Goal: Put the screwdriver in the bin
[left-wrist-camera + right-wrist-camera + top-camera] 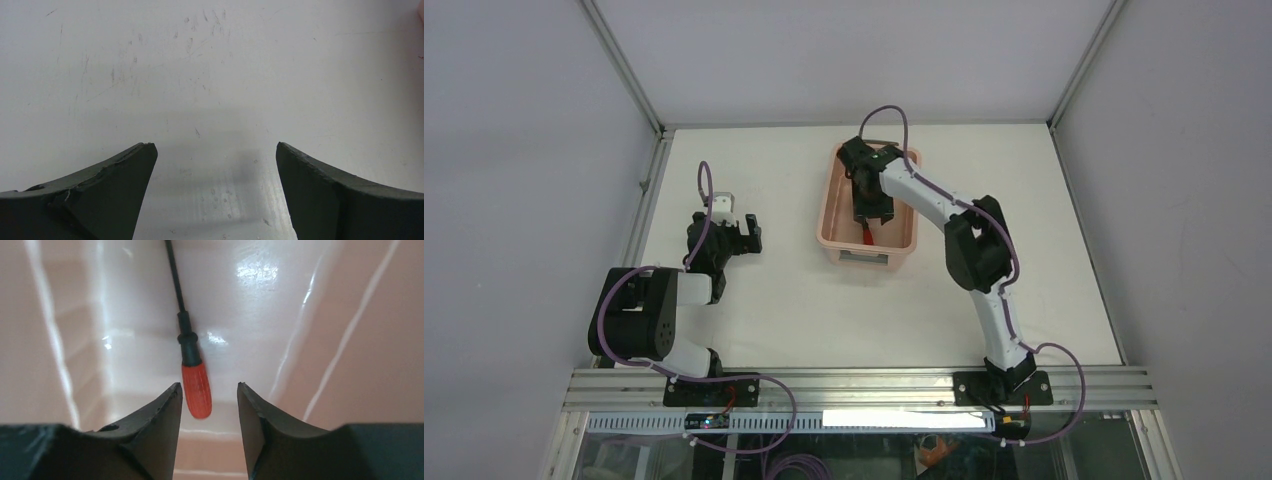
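The pale pink bin [828, 218] stands at the back middle of the table. My right gripper [870, 214] reaches down inside it, and pink walls [360, 340] fill the right wrist view. The screwdriver [196, 387], with a red handle and a thin black shaft, is in the bin just beyond my right gripper [207, 386]. The jaws stand apart and touch neither side of the handle. From above, the red handle [867, 234] shows below the fingers near the bin's near end. My left gripper [746, 237] is open over bare table [216, 145], holding nothing.
The white tabletop [784, 310] is framed by metal rails, and grey walls close off the left, right and back. The left arm rests at the left side of the table, well apart from the bin.
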`<state>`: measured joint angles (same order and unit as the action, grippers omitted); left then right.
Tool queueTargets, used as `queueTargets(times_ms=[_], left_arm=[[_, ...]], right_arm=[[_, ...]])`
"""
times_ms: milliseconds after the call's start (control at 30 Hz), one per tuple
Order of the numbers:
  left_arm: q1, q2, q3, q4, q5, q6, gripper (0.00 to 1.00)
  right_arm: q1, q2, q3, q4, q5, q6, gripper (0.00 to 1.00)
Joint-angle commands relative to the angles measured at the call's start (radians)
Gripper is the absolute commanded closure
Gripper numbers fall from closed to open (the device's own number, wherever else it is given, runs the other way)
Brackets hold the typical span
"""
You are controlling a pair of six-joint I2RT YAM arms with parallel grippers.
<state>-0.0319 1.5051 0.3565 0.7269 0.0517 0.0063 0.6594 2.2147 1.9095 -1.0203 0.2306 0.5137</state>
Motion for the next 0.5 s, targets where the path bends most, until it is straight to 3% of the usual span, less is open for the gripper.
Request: queueTargets(times_ms=[0,100,200,233,367,467], left_arm=[[-0.002,0.003,0.025,0.081,-0.007,-0.019,0.01],[-0.003,0.002,0.025,0.08,-0.007,-0.019,0.01],[-0.003,0.003,0.026,0.08,-0.006,-0.019,0.01],[-0.002,0.002,0.026,0.079,-0.006,-0.019,0.01],[-0.003,0.001,0.026,0.078,-0.006,-0.019,0.01],[-0.003,0.001,0.026,0.078,-0.007,-0.019,0.01]], right_arm=[[0.016,-0.181,0.107,-0.025,0.05,-0.054,0.51],[0.014,-0.259,0.114,-0.028,0.061,-0.102,0.41],[0.01,-0.353,0.109,-0.025,0.059,-0.171,0.08],[0.004,-0.383,0.102,-0.022,0.061,-0.185,0.02],[-0.052,-0.552,-0.02,0.058,0.057,-0.237,0.01],[-0.143,-0.719,-0.207,0.157,0.039,-0.248,0.01]])
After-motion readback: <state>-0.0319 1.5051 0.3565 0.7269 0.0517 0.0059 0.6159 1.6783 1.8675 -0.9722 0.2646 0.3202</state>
